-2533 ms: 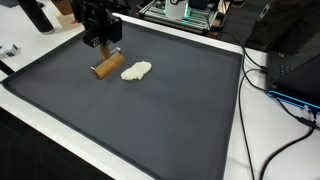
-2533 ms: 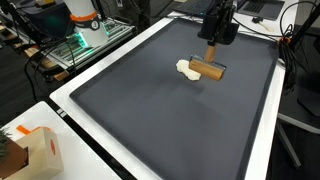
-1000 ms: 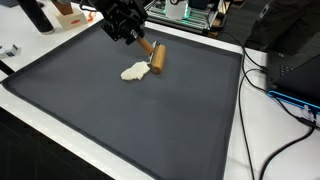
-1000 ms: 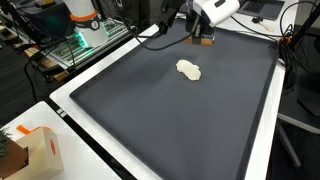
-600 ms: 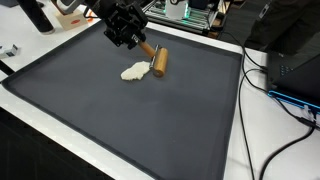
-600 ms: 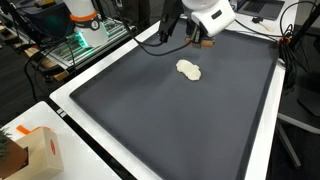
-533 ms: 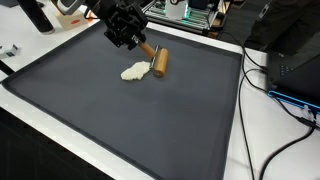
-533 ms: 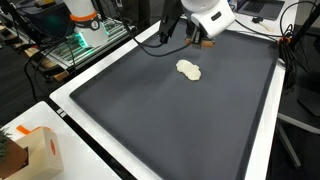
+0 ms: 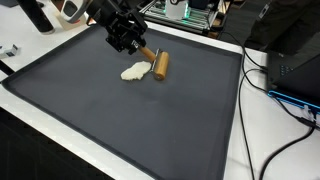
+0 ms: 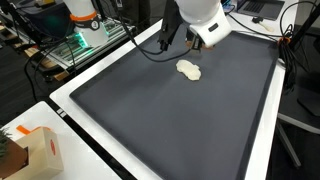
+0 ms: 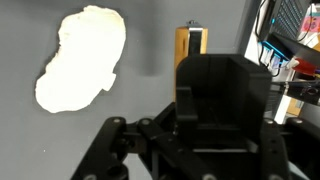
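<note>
A wooden rolling pin (image 9: 160,63) lies low over the dark mat (image 9: 140,120), just beside a flat lump of pale dough (image 9: 135,71). My gripper (image 9: 137,46) is shut on the pin's handle end, behind the dough. In the wrist view the pin (image 11: 191,42) points away from the black gripper body, which hides the grip itself, and the dough (image 11: 80,58) sits to its left. In an exterior view the white wrist (image 10: 202,14) covers most of the pin, and the dough (image 10: 189,69) lies in front of it.
The mat lies inside a white table rim (image 9: 236,110). Cables (image 9: 275,95) and black equipment (image 9: 290,45) stand along one side. A cardboard box (image 10: 35,150) sits off the table corner, with an electronics rack (image 10: 85,35) behind.
Earlier the pin stood on the opposite side of the dough; the gripper has carried it round to the far side. Over the last second it has edged slightly closer to the dough.
</note>
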`<action>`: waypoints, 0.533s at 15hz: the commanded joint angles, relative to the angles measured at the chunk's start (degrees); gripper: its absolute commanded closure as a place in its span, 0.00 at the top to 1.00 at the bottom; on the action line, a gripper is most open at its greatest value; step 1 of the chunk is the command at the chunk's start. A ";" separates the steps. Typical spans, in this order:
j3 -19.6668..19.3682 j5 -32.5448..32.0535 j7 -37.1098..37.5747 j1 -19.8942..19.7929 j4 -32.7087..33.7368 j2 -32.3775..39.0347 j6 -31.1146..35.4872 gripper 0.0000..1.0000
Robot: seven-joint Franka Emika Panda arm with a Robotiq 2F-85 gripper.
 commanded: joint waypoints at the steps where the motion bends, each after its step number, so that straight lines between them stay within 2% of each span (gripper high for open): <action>1: -0.12 2.53 -1.44 -0.62 1.08 1.13 -2.16 0.19; 8: -0.52 3.34 1.35 0.33 0.63 1.99 -0.61 0.19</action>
